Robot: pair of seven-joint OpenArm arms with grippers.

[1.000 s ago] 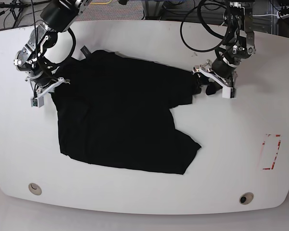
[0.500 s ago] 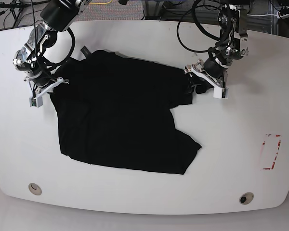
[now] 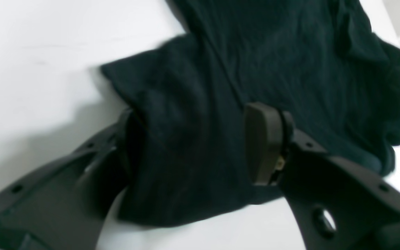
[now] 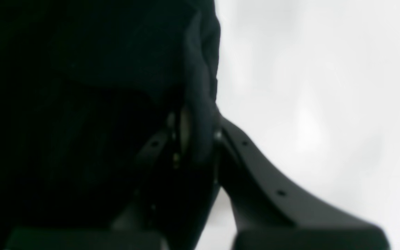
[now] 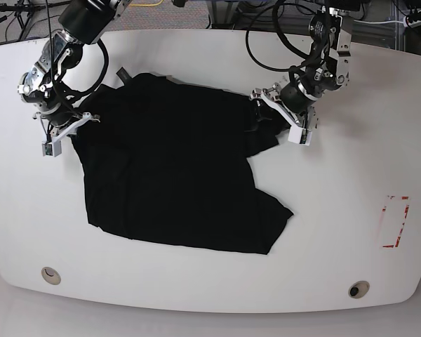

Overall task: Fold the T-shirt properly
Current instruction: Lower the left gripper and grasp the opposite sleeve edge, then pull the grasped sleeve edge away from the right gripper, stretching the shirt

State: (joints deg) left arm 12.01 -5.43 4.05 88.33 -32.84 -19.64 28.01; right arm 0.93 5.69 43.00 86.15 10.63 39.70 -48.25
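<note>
While the T-shirt (image 5: 175,168) is spread flat on the white table (image 5: 337,210), one sleeve is seen lying between the widely parted jaws of the left gripper (image 3: 193,149), unpinched. At the opposite edge, a fold of cloth is clamped in the closed jaws of the right gripper (image 4: 189,135).

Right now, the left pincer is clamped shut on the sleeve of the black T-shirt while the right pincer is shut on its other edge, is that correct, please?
Not quite: the left pincer is open, its fingers straddling the sleeve of the black T-shirt without clamping it, as the left wrist view shows. The right pincer is indeed shut on the other edge.
</note>
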